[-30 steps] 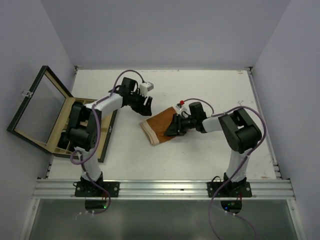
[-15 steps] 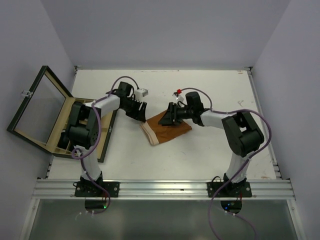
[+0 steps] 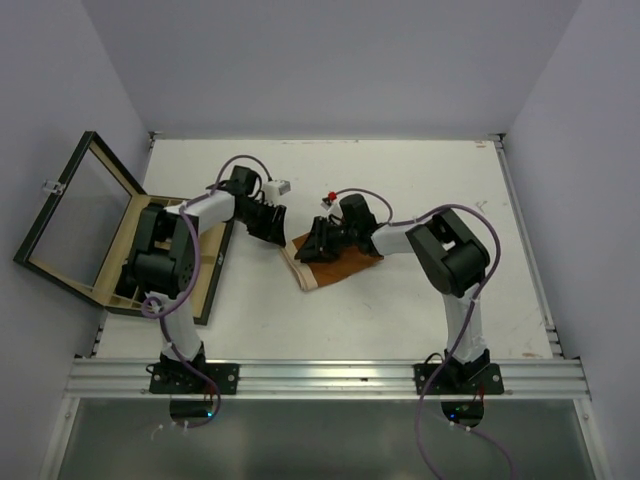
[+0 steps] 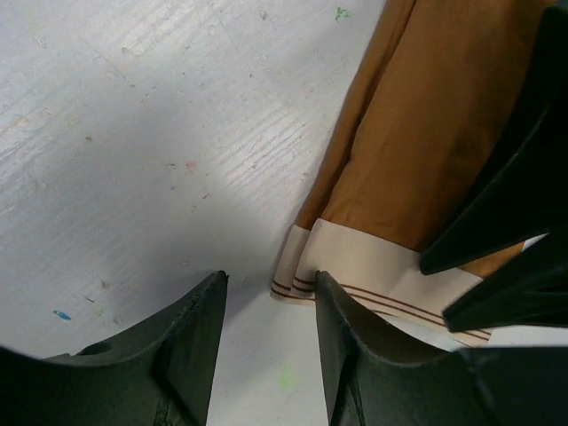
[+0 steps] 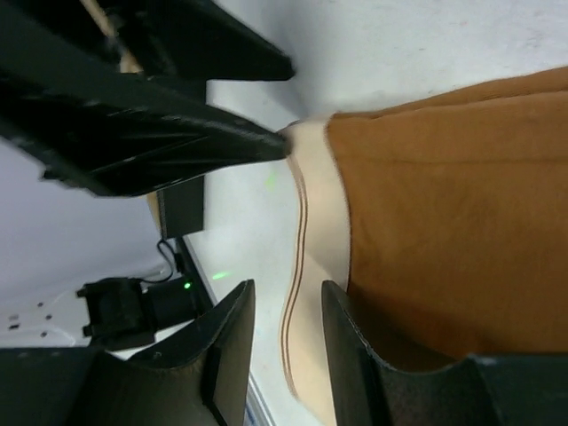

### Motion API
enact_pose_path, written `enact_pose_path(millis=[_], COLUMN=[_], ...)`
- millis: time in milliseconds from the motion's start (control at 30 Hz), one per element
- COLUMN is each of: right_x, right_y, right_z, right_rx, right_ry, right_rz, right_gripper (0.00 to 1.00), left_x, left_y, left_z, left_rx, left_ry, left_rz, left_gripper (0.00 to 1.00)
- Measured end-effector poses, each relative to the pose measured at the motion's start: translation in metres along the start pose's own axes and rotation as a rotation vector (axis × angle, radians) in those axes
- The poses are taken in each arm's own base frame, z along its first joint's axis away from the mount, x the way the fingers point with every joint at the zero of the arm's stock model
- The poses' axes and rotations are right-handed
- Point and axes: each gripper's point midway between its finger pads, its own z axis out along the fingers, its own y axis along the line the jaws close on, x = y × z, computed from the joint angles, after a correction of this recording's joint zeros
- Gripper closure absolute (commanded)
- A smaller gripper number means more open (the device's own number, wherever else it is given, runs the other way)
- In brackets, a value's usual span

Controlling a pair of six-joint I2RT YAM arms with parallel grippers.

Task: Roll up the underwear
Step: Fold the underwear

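The orange-brown underwear [image 3: 340, 262] lies flat mid-table, its cream striped waistband [image 3: 300, 270] facing left. My left gripper [image 3: 274, 226] hovers open at the waistband's far corner. In the left wrist view that corner [image 4: 297, 266] sits just beyond the gap of the left gripper [image 4: 271, 284], touching neither finger. My right gripper [image 3: 316, 243] reaches over the cloth from the right. In the right wrist view, the right gripper [image 5: 286, 297] is open and straddles the waistband's edge [image 5: 311, 222], with orange cloth [image 5: 444, 204] under its right finger. The two grippers nearly meet tip to tip.
A compartmented wooden box [image 3: 205, 290] with its glass lid [image 3: 75, 215] swung open stands at the table's left edge, partly behind the left arm. The white table [image 3: 420, 180] reaches back to the walls.
The right gripper slid left across the underwear to its waistband. The left gripper moved left and down to the waistband's corner. Both jaws narrowed a little.
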Motion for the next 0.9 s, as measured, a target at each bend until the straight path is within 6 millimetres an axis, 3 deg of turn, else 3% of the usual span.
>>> enact_pose_path(millis=[133, 467, 633, 900], right_x=[0.007, 0.007, 0.006, 0.007], right_y=[-0.018, -0.021, -0.021, -0.019], right_z=[0.013, 0.015, 0.017, 0.017], right_rx=[0.038, 0.043, 0.037, 0.028], right_ry=[0.021, 0.030, 0.037, 0.046], right_rz=[0.028, 0.036, 0.035, 0.021], right_gripper=[0.70, 0.75, 0.75, 0.71], left_x=[0.002, 0.002, 0.004, 0.004], left_y=[-0.001, -0.009, -0.009, -0.010], left_z=[0.002, 0.010, 0.013, 0.010], left_rx=[0.023, 0.103, 0.116, 0.110], left_ry=[0.003, 0.016, 0.025, 0.021], left_rz=[-0.009, -0.055, -0.068, -0.053], left_gripper=[0.55, 0.73, 1.00, 1.00])
